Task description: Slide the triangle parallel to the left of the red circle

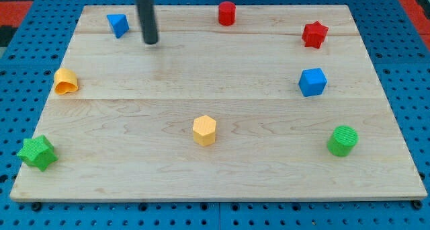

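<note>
The blue triangle (118, 24) lies near the board's top left corner. The red circle (227, 13), a short cylinder, stands at the top edge, right of centre. My tip (151, 42) is on the board just to the right of the triangle and slightly below it, a small gap apart. The rod rises out of the view's top.
A red star (314, 34) and a blue cube (312, 82) are at the right. A green cylinder (343, 140) is at lower right. A yellow hexagon (204, 130) sits at bottom centre. A yellow-orange block (66, 82) lies at the left edge, a green star (36, 152) at bottom left.
</note>
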You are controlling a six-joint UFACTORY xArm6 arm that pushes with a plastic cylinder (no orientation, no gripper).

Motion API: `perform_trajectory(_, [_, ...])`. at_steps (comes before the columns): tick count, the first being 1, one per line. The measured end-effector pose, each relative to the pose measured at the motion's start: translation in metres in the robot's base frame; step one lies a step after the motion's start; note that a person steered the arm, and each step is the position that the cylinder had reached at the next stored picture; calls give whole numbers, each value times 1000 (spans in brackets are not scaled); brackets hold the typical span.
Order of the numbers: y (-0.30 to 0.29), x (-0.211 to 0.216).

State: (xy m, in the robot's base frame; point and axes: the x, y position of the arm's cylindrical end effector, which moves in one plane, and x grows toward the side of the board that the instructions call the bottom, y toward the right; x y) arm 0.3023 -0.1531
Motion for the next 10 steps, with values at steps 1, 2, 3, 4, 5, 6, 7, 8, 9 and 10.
perform_trajectory(1, [-62,-7])
perform_trajectory(2, [-73,-19])
perform_trajectory(3, [-44,-19])
perform_trajectory(4, [-34,-28])
perform_trajectory(5, [-9,-51])
perform_trajectory(6, [34,-45])
perform_trajectory(7, [143,-12])
perform_trajectory(8, [250,14])
perform_trajectory(9, [350,22])
perform_trajectory(10, [380,6])
